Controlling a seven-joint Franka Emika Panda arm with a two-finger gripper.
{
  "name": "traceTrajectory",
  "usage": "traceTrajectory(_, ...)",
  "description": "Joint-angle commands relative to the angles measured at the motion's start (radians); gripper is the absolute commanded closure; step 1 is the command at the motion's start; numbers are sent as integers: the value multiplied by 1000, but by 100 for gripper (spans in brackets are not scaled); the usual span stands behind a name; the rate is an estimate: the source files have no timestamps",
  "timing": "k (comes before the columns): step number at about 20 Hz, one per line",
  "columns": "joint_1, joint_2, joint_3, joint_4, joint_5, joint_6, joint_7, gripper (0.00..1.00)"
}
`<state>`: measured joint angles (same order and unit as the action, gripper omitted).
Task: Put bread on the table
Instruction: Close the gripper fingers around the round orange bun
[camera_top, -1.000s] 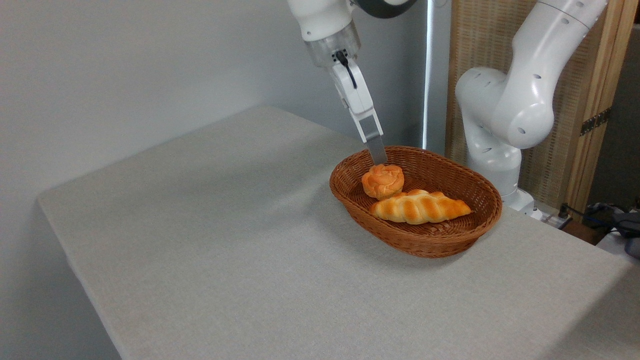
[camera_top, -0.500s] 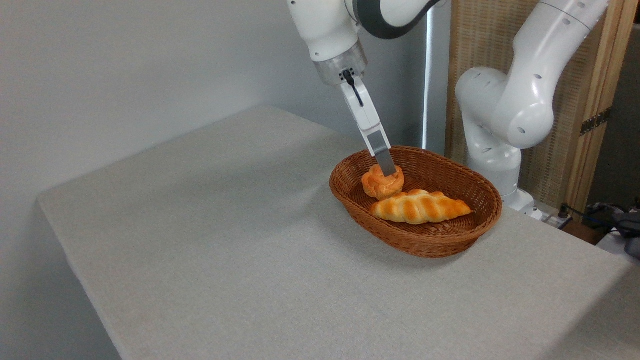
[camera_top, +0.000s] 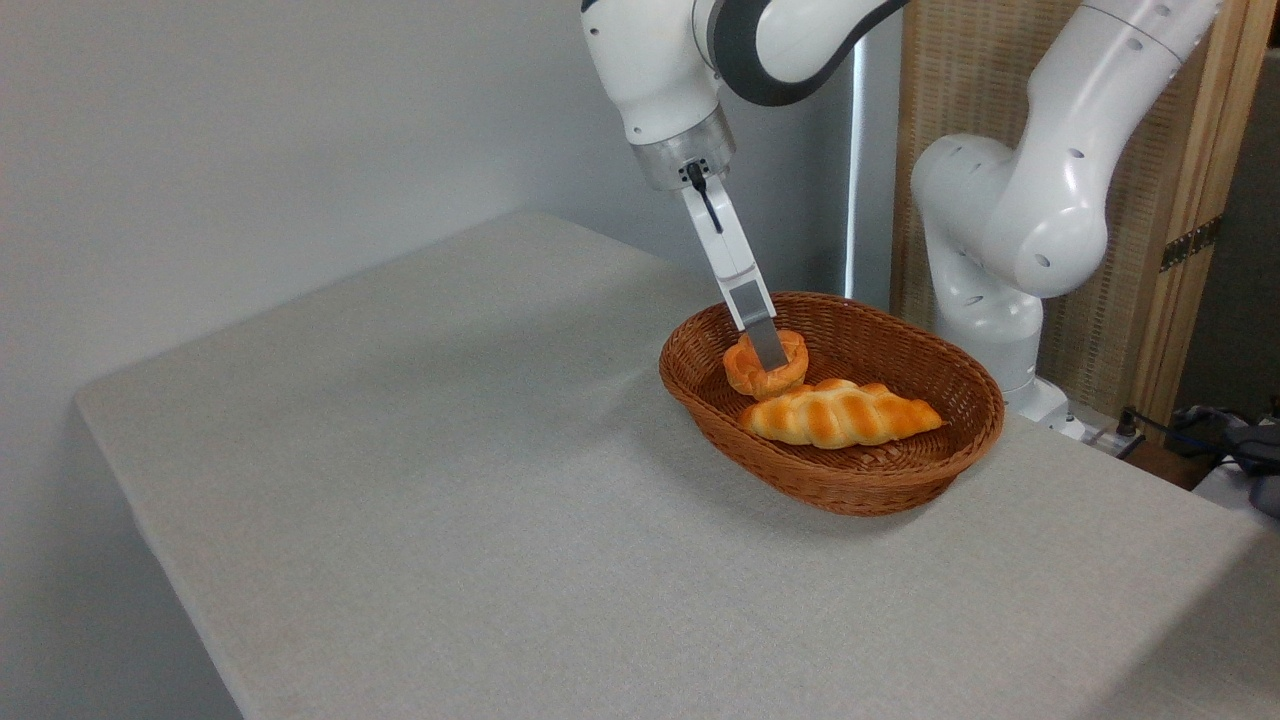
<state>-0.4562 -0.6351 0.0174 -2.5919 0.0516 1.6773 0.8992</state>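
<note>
No readable text, label, brand, number or sign anywhere: none on the white arm (camera_top: 1040, 180), none on the wicker basket (camera_top: 850, 480) at about 3 o'clock, none on the grey table (camera_top: 450, 480), none on the wall behind.

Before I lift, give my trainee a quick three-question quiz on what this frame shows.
1. True or false: the small round orange-golden bun already lies on the light grey cloth-covered table.
2. Multiple choice: the paler golden braided loaf lies (A) in the brown oval wicker basket, (B) on the cloth, (C) in the gripper.
3. Short answer: what is the tip of the two-finger gripper pressed into?

Key:
1. False; the bun sits in the basket.
2. A.
3. The top of the bun; one finger shows, so whether the gripper has closed cannot be told.
</note>
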Motion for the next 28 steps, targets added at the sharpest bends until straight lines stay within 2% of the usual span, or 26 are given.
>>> traceTrajectory(1,-12,-21,-10,-37,14,32,14,0)
traceTrajectory(6,-13,-21,-19,-62,14,67,14,0)
traceTrajectory(7,-13,-21,-22,-65,14,76,14,3)
traceTrajectory(8,-13,-20,-22,-67,14,79,14,15)
traceTrajectory(9,-13,-20,-22,-67,14,81,14,19)
traceTrajectory(10,-13,-20,-22,-67,14,81,14,33)
traceTrajectory(12,-13,-20,-22,-67,14,81,14,46)
traceTrajectory(28,-22,-17,-22,-65,14,81,15,49)
